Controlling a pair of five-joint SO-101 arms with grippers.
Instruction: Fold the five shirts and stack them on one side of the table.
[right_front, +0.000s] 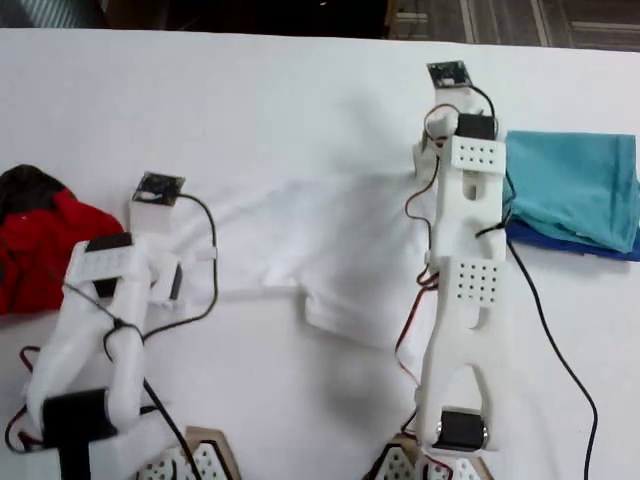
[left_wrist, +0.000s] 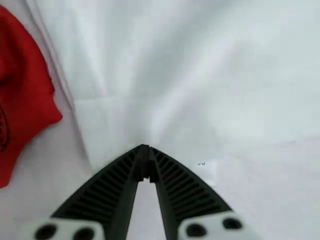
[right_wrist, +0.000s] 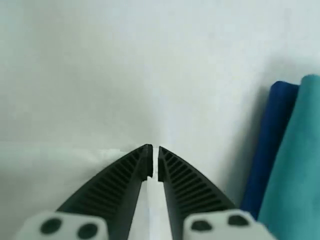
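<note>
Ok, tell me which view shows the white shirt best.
The high view: the white shirt lies spread across the table, its outline visible. The left wrist view shows creased cloth at the jaws; the right wrist view shows plain white, hard to tell from the table.

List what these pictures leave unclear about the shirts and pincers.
- Blue shirt: high view, mostly under the teal shirt, so its fold is hidden.
- Red shirt: high view, cut off by the picture's edge.
- White shirt: high view, outline fades into the white table.
- Left pincer and right pincer: wrist views, both shut; pinched cloth unclear, white on white.
</note>
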